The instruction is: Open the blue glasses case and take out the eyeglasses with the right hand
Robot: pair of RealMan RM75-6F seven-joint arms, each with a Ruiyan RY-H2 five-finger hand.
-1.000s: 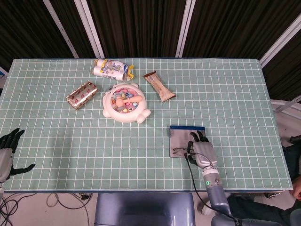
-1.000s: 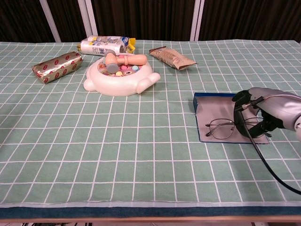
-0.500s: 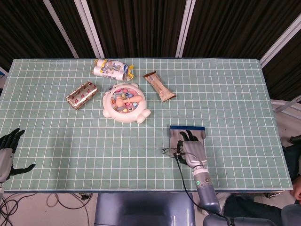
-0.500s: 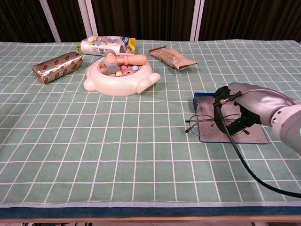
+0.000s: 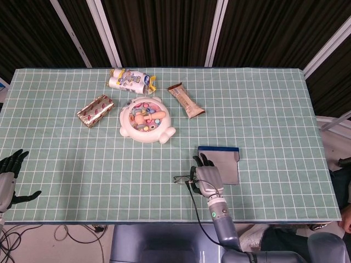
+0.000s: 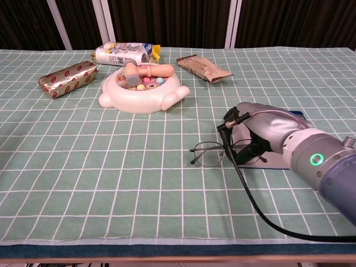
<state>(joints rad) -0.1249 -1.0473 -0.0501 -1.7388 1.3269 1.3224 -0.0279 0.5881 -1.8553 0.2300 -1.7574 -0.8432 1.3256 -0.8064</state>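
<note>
The blue glasses case (image 5: 225, 165) lies open and flat right of centre, its grey lining up and a blue edge at the far side. In the chest view only a strip of the case (image 6: 273, 163) shows behind my hand. My right hand (image 5: 206, 177) (image 6: 260, 132) is at the case's left edge and holds the thin-framed eyeglasses (image 5: 182, 178) (image 6: 208, 154) by their right side. The lenses stick out to the left, over the green cloth and off the case. My left hand (image 5: 7, 176) rests at the table's near left corner, fingers spread and holding nothing.
A white toy tray (image 5: 131, 127) with a small hammer sits at the centre back. A brown snack bar (image 5: 185, 101) lies right of it, a foil-wrapped packet (image 5: 95, 110) to its left and a white pouch (image 5: 129, 80) behind. A black cable trails from my right wrist.
My right hand has moved left across the case with the eyeglasses. The glasses went from lying on the grey lining to hanging over the cloth left of the case. The left hand stayed still.
</note>
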